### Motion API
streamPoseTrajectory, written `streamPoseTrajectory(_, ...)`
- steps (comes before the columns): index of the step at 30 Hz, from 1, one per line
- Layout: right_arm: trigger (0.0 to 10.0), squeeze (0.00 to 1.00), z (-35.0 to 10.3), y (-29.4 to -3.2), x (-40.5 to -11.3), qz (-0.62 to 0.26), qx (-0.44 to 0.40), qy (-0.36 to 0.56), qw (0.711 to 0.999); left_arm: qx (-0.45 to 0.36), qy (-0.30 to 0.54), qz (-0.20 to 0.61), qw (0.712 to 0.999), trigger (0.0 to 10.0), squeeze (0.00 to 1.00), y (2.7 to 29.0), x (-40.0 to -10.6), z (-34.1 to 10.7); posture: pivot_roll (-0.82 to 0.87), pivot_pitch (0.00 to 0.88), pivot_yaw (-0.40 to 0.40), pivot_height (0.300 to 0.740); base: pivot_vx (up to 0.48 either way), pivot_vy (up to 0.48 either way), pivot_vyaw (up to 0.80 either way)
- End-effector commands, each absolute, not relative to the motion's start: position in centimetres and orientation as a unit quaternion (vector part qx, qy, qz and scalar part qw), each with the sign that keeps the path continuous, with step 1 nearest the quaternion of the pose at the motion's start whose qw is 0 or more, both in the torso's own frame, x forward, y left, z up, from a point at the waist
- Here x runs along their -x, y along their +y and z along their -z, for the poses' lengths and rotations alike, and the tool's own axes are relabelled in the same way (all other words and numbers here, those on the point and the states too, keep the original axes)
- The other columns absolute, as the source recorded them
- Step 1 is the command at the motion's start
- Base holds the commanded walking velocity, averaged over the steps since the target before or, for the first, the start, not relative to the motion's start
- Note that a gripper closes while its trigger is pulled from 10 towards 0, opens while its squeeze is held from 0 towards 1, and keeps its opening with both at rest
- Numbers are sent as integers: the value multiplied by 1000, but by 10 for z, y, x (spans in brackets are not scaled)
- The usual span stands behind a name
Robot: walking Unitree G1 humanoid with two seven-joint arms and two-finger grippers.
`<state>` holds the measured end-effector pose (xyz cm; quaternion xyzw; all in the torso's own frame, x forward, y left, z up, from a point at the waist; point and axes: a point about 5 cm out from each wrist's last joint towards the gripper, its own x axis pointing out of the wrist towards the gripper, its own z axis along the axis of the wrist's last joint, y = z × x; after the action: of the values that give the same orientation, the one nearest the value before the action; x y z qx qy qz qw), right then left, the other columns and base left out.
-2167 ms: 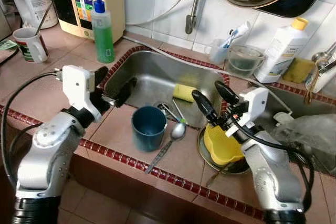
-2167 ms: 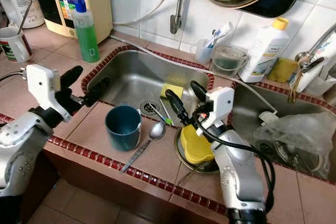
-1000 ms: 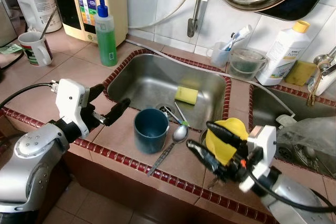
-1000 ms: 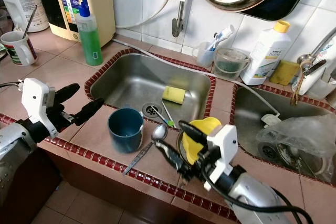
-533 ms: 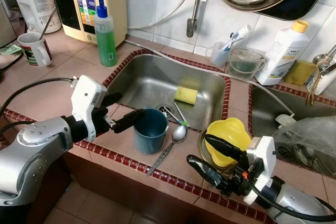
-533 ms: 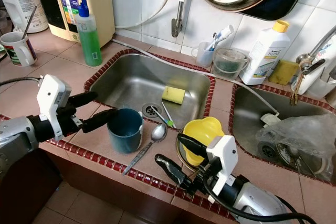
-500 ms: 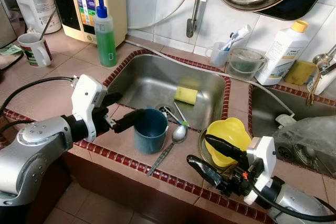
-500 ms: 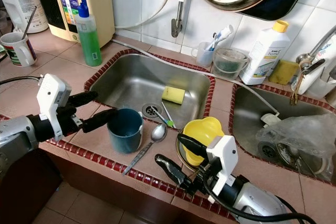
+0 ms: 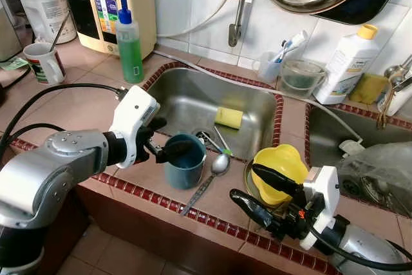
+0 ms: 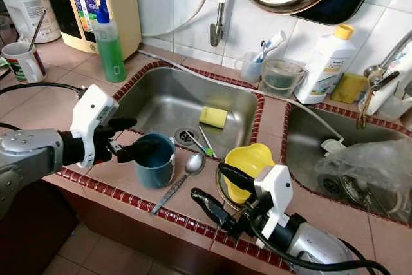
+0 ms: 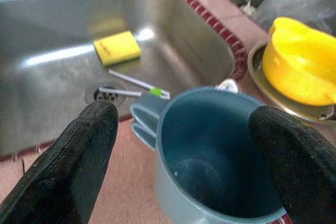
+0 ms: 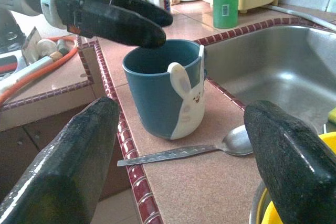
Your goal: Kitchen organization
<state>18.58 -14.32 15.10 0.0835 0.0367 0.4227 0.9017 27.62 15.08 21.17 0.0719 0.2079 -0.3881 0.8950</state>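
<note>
A blue cup (image 9: 185, 159) with a white rabbit face (image 12: 187, 96) stands on the tiled counter in front of the sink (image 9: 187, 98). My left gripper (image 9: 166, 140) is open at the cup's left side. One finger lies across the rim (image 12: 128, 30), and in the left wrist view the cup (image 11: 210, 156) sits between both fingers. A metal spoon (image 9: 209, 178) lies just right of the cup. A yellow bowl (image 9: 280, 165) rests on a metal plate. My right gripper (image 9: 244, 181) is open and empty, low at the counter's front edge before the bowl.
A yellow sponge (image 9: 228, 117) and small utensils lie in the sink. A green soap bottle (image 9: 131, 46) and a white mug (image 9: 45, 62) stand at the back left. A white bottle (image 9: 344, 66) is at the back right, and a plastic bag (image 9: 380, 165) lies in the right basin.
My left gripper has moved right, up to the blue cup, and now straddles its rim. The right gripper earlier drew back from over the yellow bowl and has barely moved since.
</note>
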Motion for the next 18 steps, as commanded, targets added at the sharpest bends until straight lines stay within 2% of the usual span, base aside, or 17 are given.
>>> streamPoseTrajectory(1,10000,0,-156,-143,-184,-420,-80,25,904,-70,227,382,893,10000,0,149,-279,-212,76,0,-47,740,0,0,0)
streamPoseTrajectory(18,10000,0,-156,-142,-181,-409,-87,25,908,-85,284,349,889,10000,0,148,-285,-196,64,1,-36,740,0,0,0)
